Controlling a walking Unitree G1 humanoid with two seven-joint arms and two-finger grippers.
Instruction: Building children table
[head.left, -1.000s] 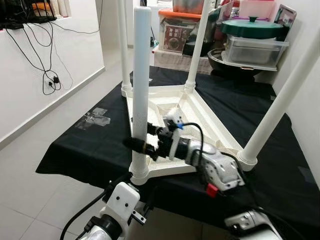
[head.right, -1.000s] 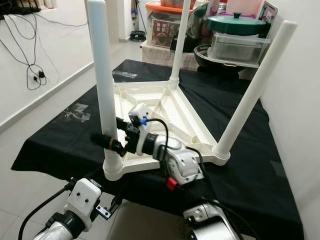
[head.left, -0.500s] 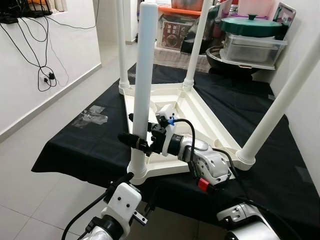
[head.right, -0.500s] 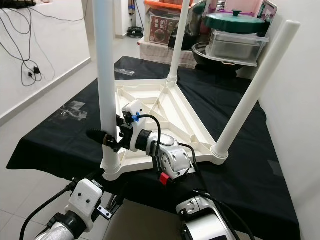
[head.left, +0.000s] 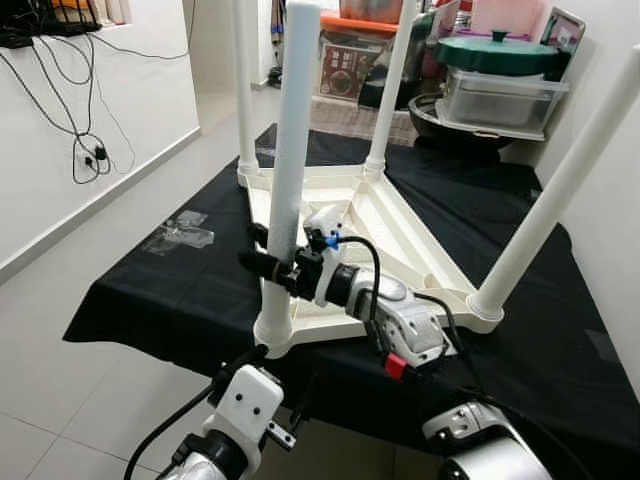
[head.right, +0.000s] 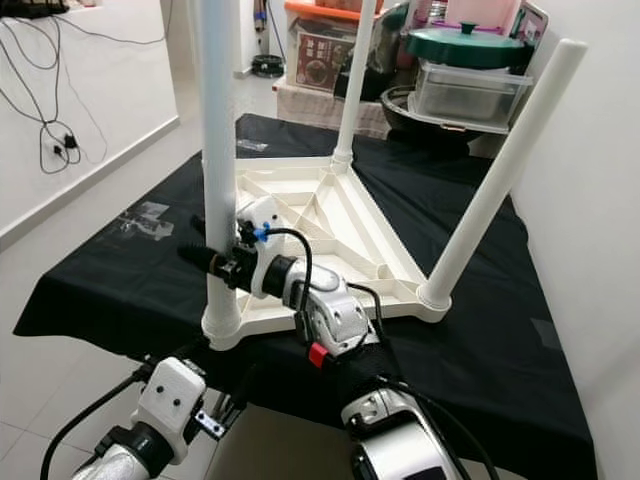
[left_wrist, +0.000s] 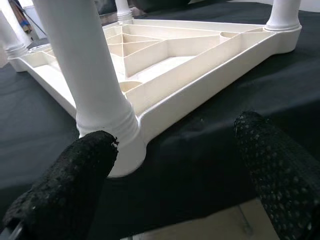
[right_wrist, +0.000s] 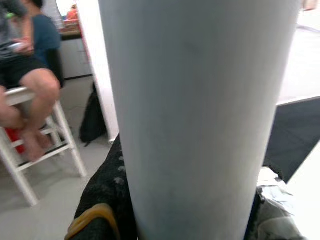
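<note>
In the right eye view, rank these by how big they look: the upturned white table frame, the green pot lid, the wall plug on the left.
1. Table frame, largest by far.
2. Green pot lid; it sits farther back, so it may look smaller than it really is.
3. Wall plug, smallest.

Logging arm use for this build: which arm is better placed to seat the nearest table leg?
Right. The right gripper is clamped around the nearest leg above its socket, while the left gripper is held open in front of the table's corner.

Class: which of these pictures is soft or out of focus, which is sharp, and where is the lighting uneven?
Right wrist view: the table leg fills it, too close, soft. Left wrist view: tabletop underside sharp, fingertips slightly soft. Left eye view: crisp, evenly lit, black cloth dark.
</note>
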